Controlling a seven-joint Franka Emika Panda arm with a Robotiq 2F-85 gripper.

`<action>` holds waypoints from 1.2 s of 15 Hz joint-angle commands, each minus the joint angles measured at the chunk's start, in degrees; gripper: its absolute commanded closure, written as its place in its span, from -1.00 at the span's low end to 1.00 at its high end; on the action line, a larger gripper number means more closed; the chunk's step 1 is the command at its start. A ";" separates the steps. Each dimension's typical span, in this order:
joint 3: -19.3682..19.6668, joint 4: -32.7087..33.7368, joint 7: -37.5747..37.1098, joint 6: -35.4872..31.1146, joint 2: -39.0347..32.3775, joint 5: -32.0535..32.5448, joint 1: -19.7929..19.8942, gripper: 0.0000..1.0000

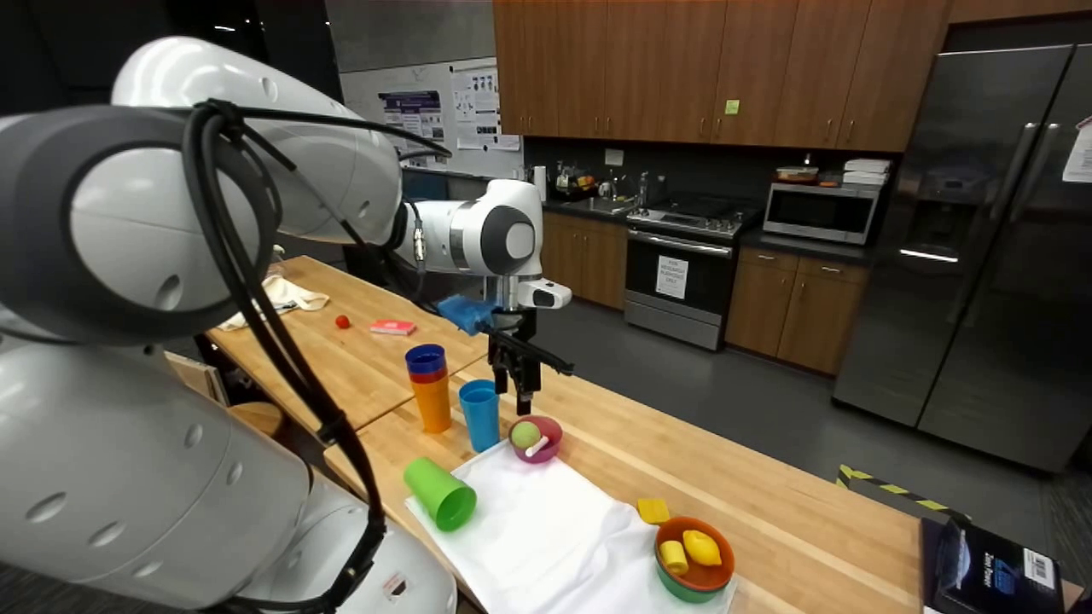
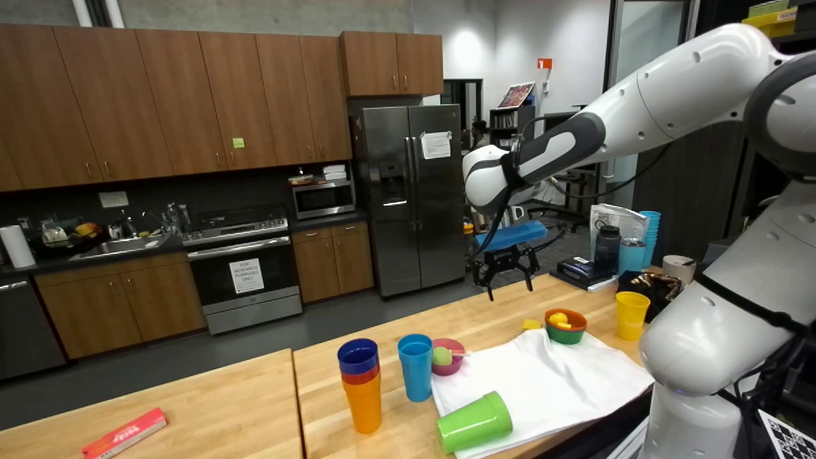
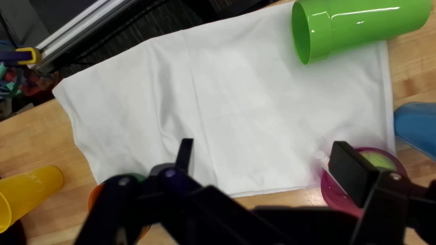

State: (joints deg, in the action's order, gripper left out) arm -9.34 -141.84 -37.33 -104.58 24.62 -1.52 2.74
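White cloth [image 3: 238, 102] lay spread on the bench [image 1: 819, 529] below the fingers [image 3: 352, 172], which stood wide apart with nothing held between them. They hung in the air, apart from everything below. In the wrist view one finger overlapped the magenta bowl [image 3: 329, 191] in line of sight, while the other showed against the cloth, near the orange bowl [image 2: 578, 319].

On the side by the robot's base, the cloth reached the bench edge for much of its length; along the opposite side, a strip of wood ran between it and the bench's far edge. The two bowls stood well apart toward that far side, near different corners of the cloth.

Inside the magenta bowl sat a round green thing [image 1: 525, 435] and a slim white stick [image 1: 537, 446], one end jutting past the rim. The orange bowl, nested in a green bowl [image 2: 565, 336], held a lemon [image 1: 702, 547] and a smaller yellow piece [image 1: 674, 558]; a flat yellow block [image 2: 531, 324] lay just beside it. A green cup [image 3: 368, 25] lay on its side, mouth over the cloth, base over the wood. Upright stood a blue cup [image 2: 415, 370] just beside the magenta bowl, a stack of cups [image 2: 364, 405] near that, and a yellow cup [image 2: 632, 317] near the nested bowls.
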 commanded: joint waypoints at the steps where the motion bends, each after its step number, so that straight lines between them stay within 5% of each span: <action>1: 0.47 0.06 -0.20 0.06 -0.05 0.18 -0.49 -1.00; 8: -0.40 1.67 -2.46 4.25 -2.25 2.77 -0.28 -1.00; 18: 1.60 -0.68 3.16 -10.73 -3.37 -2.67 -2.30 -1.00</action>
State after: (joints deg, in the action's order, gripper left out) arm -9.47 -141.85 -36.31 -111.23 21.11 -1.06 1.45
